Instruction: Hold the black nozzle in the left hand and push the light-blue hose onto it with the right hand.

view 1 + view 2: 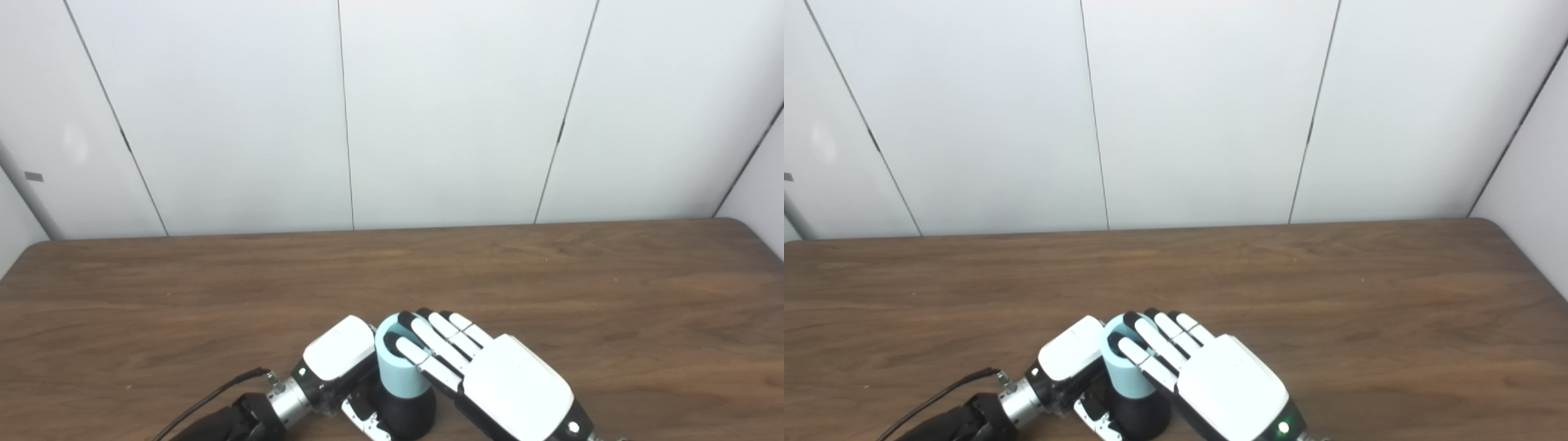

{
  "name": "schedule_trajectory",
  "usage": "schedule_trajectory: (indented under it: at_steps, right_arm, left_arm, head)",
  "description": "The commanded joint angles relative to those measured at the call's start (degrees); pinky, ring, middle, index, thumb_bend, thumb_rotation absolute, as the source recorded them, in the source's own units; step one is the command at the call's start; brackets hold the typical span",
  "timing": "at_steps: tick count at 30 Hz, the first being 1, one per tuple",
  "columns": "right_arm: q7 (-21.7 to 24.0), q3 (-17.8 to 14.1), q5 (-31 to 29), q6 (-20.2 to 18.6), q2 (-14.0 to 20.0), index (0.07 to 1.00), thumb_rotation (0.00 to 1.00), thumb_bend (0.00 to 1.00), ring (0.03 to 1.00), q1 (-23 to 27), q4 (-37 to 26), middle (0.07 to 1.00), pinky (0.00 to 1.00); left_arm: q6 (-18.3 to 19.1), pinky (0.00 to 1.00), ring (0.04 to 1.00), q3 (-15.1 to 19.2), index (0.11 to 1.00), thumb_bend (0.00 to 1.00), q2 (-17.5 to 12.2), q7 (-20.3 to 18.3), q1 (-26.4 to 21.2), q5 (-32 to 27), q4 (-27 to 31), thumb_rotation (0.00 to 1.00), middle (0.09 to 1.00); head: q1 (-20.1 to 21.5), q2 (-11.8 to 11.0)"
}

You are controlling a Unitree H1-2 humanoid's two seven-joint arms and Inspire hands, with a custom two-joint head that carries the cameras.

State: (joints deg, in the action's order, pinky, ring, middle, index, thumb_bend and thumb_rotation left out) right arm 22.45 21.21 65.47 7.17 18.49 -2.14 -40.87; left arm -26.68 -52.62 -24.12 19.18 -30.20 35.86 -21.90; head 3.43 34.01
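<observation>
The black nozzle (409, 415) stands upright at the table's near edge. My left hand (340, 356) is shut on it from the left, with its fingers (366, 421) curled around the base. The light-blue hose (399, 366), a short open-topped tube, sits on top of the nozzle. My right hand (497, 383) comes in from the right and is open over the hose. Its fingers (436, 343) lie across the hose's upper right side and reach the rim. The right thumb is hidden under the hand.
A brown wooden table (551, 288) spreads out behind and to both sides of the hands. White wall panels (429, 110) close it off at the back. A black cable (211, 395) runs along my left forearm.
</observation>
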Motion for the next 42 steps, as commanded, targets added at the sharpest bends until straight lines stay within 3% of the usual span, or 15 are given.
schedule_trajectory:
  at_steps: [1,29,33,35,42]
  right_arm:
    - [11.29,3.65,0.01,1.14,2.58,0.903,0.92,0.90,0.958,-3.22,4.73,0.959,0.91]
    - [13.25,4.33,-2.28,-0.70,3.26,0.906,0.93,0.89,0.953,-2.43,5.33,0.953,0.91]
    - [13.68,4.26,-3.17,-1.64,3.62,0.909,0.94,0.89,0.951,-2.34,5.47,0.953,0.90]
    - [14.06,4.25,-3.49,-2.16,3.86,0.912,0.95,0.89,0.956,-2.24,5.41,0.957,0.91]
    - [14.02,3.88,-4.38,-2.96,4.19,0.911,0.94,0.88,0.961,-2.13,5.47,0.958,0.92]
  left_arm:
    - [-0.24,0.18,0.238,-5.85,0.484,0.52,2.35,-7.05,7.28,1.17,-3.51,0.00,0.473]
    - [-0.23,0.19,0.253,-5.82,0.483,0.52,2.25,-7.04,7.36,1.30,-3.32,0.00,0.473]
    - [-0.22,0.21,0.268,-5.88,0.521,0.51,2.25,-7.21,7.31,0.98,-3.30,0.00,0.412]
    - [-0.23,0.18,0.232,-6.13,0.491,0.52,2.22,-6.54,7.22,1.21,-3.28,0.00,0.459]
    - [-0.23,0.17,0.228,-6.29,0.483,0.52,2.32,-5.89,7.07,1.26,-3.70,0.00,0.472]
  head:
    - [0.03,0.07]
    - [0.00,0.28]
    - [-0.02,0.26]
    - [-0.02,0.26]
    - [0.03,0.17]
